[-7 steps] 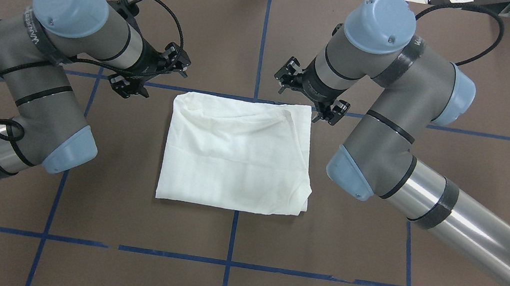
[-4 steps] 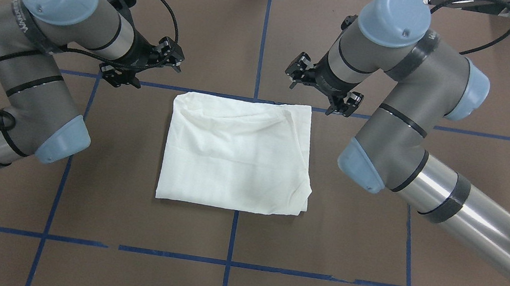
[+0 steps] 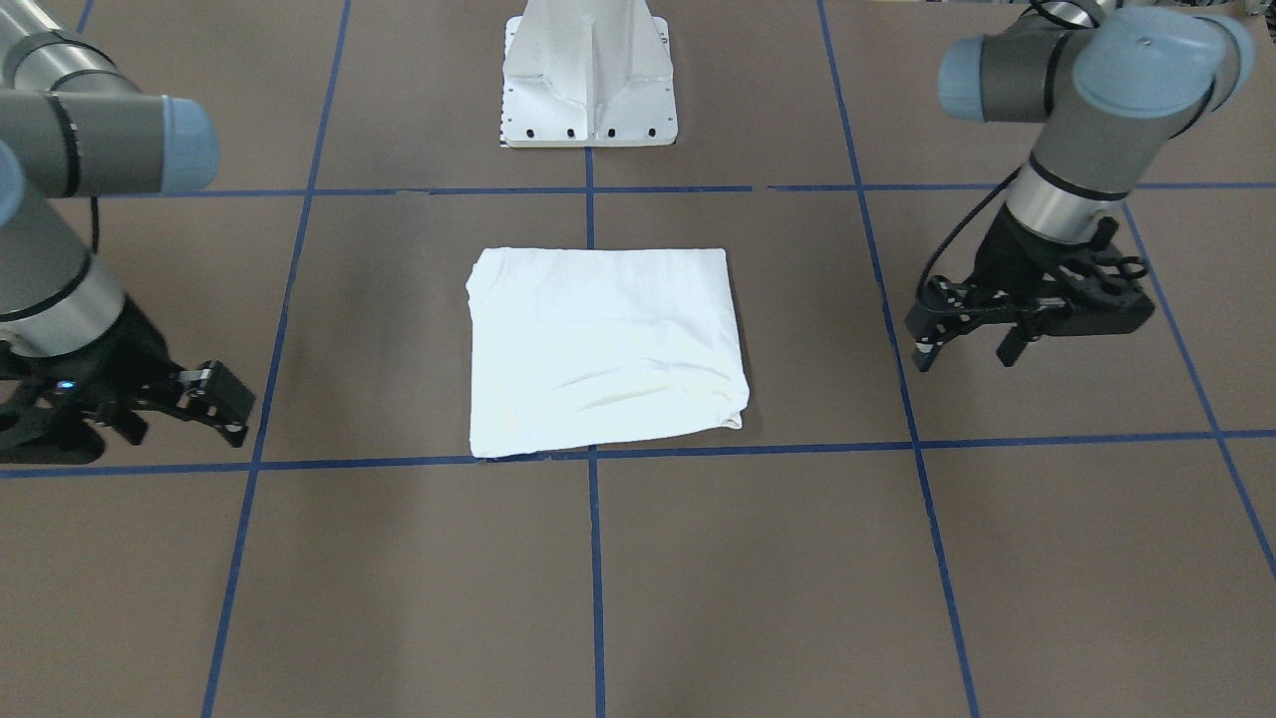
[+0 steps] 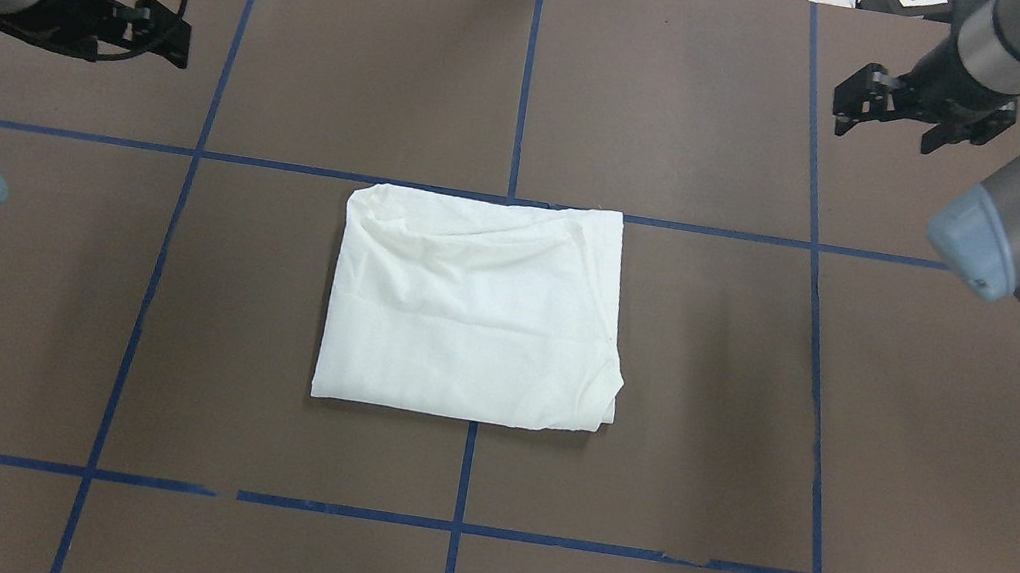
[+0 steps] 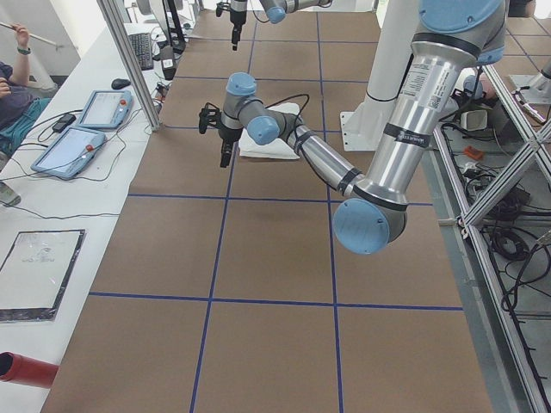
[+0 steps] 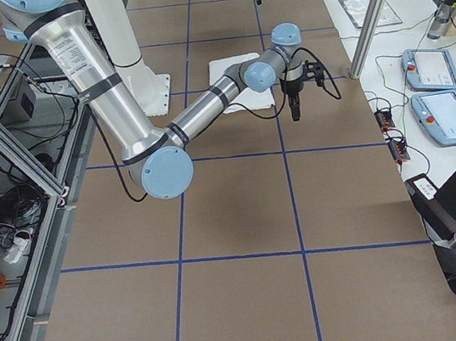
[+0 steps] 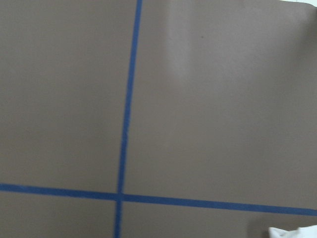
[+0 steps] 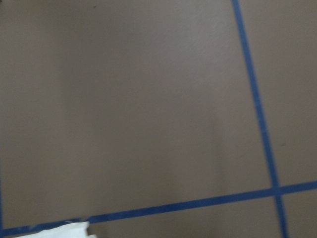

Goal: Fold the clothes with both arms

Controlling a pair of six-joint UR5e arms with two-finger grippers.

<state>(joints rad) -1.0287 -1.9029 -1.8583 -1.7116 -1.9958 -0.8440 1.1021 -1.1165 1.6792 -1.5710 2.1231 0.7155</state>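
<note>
The clothes are one white shirt (image 4: 477,307), folded into a flat rectangle at the table's middle, also visible in the front view as shirt (image 3: 608,349). Nothing holds it. My left gripper (image 4: 165,38) hangs far out to the shirt's far left, above the table; the front view shows this left gripper (image 3: 963,359) open and empty. My right gripper (image 4: 885,130) is up at the far right, well clear of the cloth, and open; it appears as right gripper (image 3: 184,429) in the front view. Each wrist view catches only a white shirt corner (image 7: 292,232) and corner (image 8: 59,230).
The brown table top carries a grid of blue tape lines (image 4: 526,77). The white pedestal base (image 3: 588,80) stands at the robot's side of the table. A side bench with tablets (image 5: 86,129) and a seated person lies past the far edge.
Both arms have risen and swung outward from the shirt's far edge toward the table's far corners. The grippers stayed open. The shirt has not moved.
</note>
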